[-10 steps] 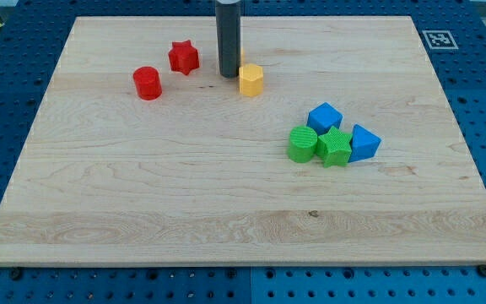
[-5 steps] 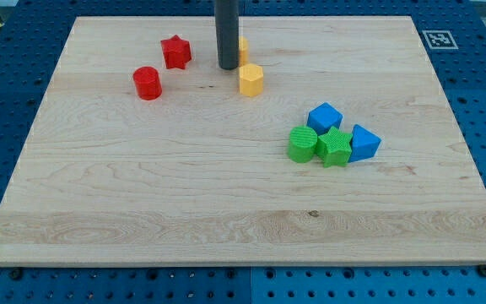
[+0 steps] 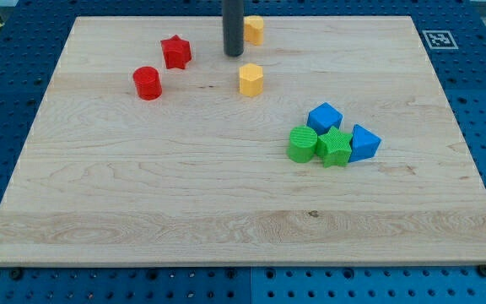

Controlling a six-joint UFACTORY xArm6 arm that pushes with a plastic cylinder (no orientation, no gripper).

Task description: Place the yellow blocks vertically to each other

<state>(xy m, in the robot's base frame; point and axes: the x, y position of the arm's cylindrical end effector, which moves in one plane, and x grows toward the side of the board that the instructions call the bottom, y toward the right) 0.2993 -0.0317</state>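
Two yellow blocks lie near the view's top centre. One yellow block [image 3: 254,29] sits by the board's top edge, partly hidden on its left side by my rod. The other yellow block [image 3: 251,80], a hexagon-like shape, lies below it, almost straight under it. My tip [image 3: 233,55] is between them in height, just to the left of both, touching the upper one's left side or very close to it. It is apart from the lower yellow block.
A red star [image 3: 175,51] and a red cylinder [image 3: 147,83] lie left of my tip. A cluster at the right holds a green cylinder [image 3: 302,143], a green star [image 3: 334,147], a blue cube [image 3: 325,116] and a blue triangular block [image 3: 364,143].
My tip has moved toward the view's top. The upper yellow block has slid up and right toward the top edge. The red star shifted slightly up-left earlier. The lower yellow block stayed put.
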